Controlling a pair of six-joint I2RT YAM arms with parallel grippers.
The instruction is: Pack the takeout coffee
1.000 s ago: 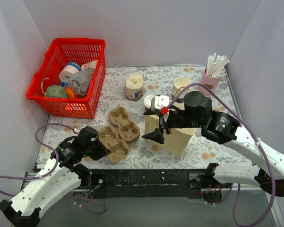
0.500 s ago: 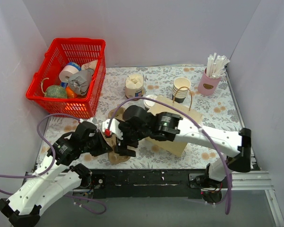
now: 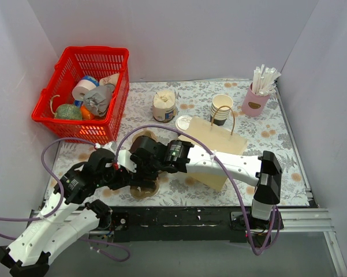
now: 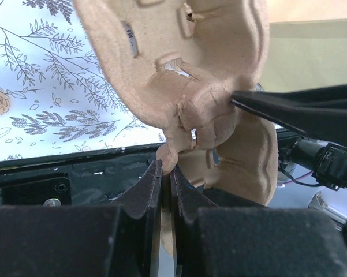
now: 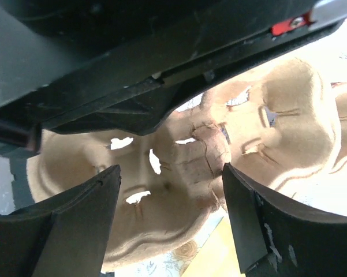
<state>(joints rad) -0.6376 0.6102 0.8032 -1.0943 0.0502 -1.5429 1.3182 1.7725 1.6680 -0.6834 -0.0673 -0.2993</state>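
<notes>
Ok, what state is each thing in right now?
Left hand: shut on the carrier's rim.
Right hand: open, fingers either side of the carrier's centre post.
Cup carrier: empty, gripped at its rim.
Takeout coffee: lidded, upright on the table, not packed.
Paper bag: lying on its side.
Cup stack: upright, lidless.
Jar: upright.
Red basket: holding several items.

Seems a robot lab test cell: plain grey panels [image 3: 190, 34] closed around a floral-clothed table [image 3: 283, 138], black mounting rail [image 3: 179, 222] along its near edge.
</notes>
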